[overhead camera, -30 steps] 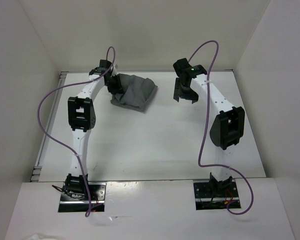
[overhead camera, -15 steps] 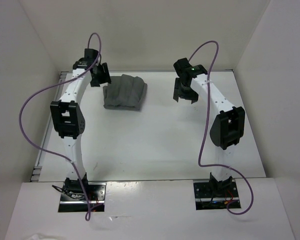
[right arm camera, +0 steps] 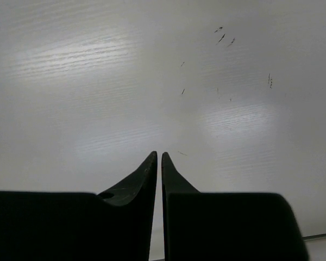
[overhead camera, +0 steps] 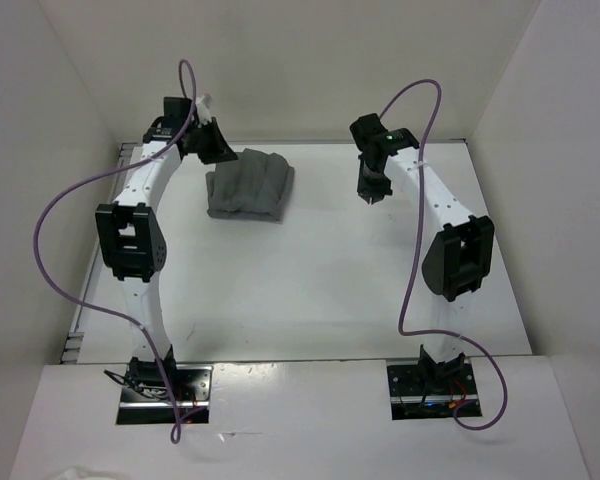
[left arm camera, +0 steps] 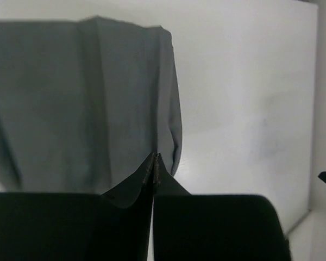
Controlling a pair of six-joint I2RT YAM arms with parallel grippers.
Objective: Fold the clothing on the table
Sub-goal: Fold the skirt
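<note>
Lying as a compact, pleated bundle toward the far left of the table (overhead camera: 310, 280), the clothing (overhead camera: 250, 185) is being gripped by neither arm. The left gripper (left arm camera: 155, 163) is being held pinched shut on nothing, close by the bundle's far-left corner. The right gripper (right arm camera: 158, 160) is being kept narrow, with only a slit between its fingers and nothing in it, over bare table well apart from the cloth. Judging by the stacked layers, the folding is being brought to its end, or nearly so. If another fold is being called for, the jaws are first being required to open, and one free edge is being required as the pinch point.
</note>
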